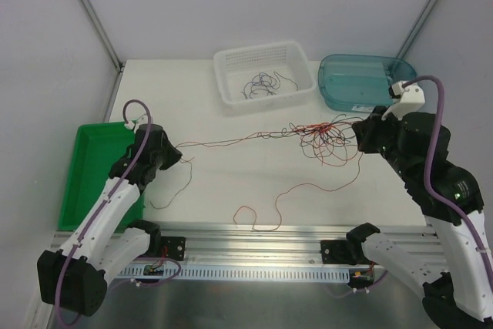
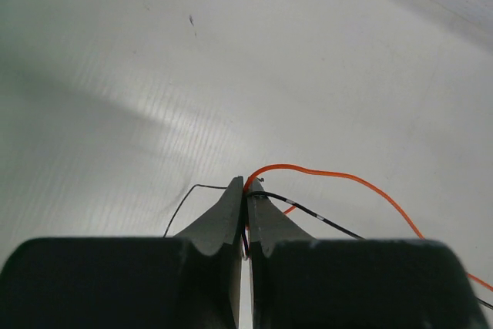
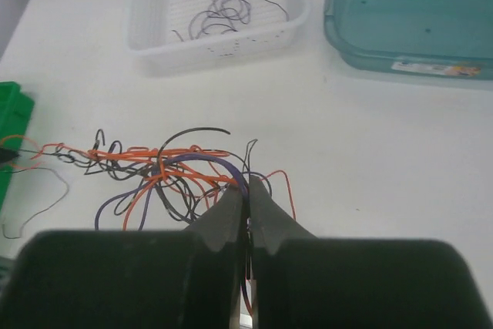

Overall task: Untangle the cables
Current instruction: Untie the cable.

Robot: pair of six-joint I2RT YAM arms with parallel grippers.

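Tangle of cables held above the white worktop, right of centre, with strands stretched leftward. The left end effector is pinched on one orange and one black strand, and the right end effector is pinched on strands at the tangle's near edge. Behind stand a white basket (a few dark wires inside) and a teal bin. A green tray lies left.

The cables hang knotted by the right gripper, orange, red and black; strands stretch taut leftward.

Left arm, right arm: white links, black joints, purple hose each; dark tapered gripper fingers.
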